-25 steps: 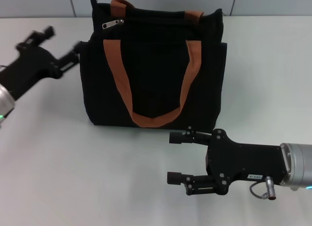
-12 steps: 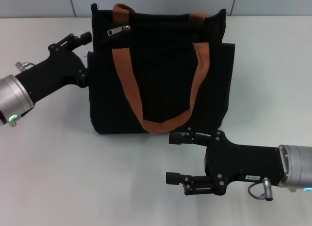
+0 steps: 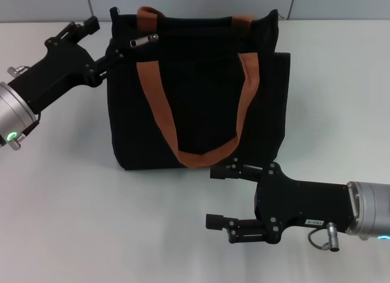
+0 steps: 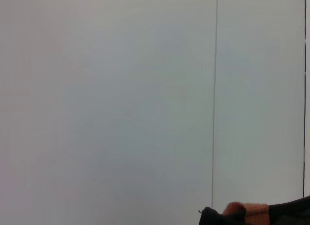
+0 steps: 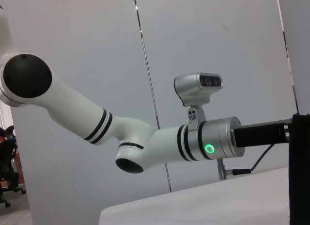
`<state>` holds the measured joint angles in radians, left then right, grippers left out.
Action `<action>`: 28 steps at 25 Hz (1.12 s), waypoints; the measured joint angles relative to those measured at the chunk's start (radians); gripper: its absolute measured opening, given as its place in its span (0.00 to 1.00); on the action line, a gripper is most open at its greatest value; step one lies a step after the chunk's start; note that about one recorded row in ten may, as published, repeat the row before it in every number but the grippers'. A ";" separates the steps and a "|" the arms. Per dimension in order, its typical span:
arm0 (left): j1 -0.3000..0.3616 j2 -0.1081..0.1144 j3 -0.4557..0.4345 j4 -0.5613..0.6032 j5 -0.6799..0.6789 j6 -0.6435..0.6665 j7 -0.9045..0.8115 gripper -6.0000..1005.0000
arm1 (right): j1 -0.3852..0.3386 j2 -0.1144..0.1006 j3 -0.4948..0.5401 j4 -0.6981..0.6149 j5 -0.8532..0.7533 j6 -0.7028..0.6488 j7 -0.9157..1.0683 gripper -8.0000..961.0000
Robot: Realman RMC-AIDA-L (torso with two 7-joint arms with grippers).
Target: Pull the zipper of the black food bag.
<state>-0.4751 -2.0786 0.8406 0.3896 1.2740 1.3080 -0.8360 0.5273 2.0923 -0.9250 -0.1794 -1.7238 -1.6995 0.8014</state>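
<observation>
Nearest the robot, the right gripper (image 3: 220, 197) hovers over bare white table (image 3: 91, 222) just in front of the black food bag (image 3: 195, 91), its two fingers spread wide on nothing, with open room to its left. The one bag stands upright mid-table with two orange-brown handles (image 3: 198, 100), its far edge close to the grey panelled wall (image 3: 195, 2). At the bag's top left corner the left gripper (image 3: 106, 42) reaches in, fingers parted, one clear of the bag to its left and one touching the bag near the single silver zipper (image 3: 142, 40); whether it grips anything I cannot tell.
</observation>
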 joint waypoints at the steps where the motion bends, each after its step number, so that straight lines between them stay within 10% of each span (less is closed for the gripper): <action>1: 0.000 0.000 0.001 0.000 0.000 -0.002 -0.002 0.83 | 0.001 0.000 0.000 0.000 0.000 0.000 0.000 0.84; 17: 0.004 0.000 0.003 -0.038 -0.001 0.013 0.007 0.82 | 0.015 0.000 0.000 0.013 0.011 0.020 -0.002 0.84; 28: 0.009 0.000 0.005 -0.061 -0.002 0.061 -0.029 0.29 | 0.008 -0.001 0.000 0.018 0.063 0.007 0.008 0.84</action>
<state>-0.4663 -2.0789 0.8453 0.3284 1.2719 1.3694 -0.8652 0.5357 2.0912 -0.9249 -0.1618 -1.6612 -1.6922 0.8097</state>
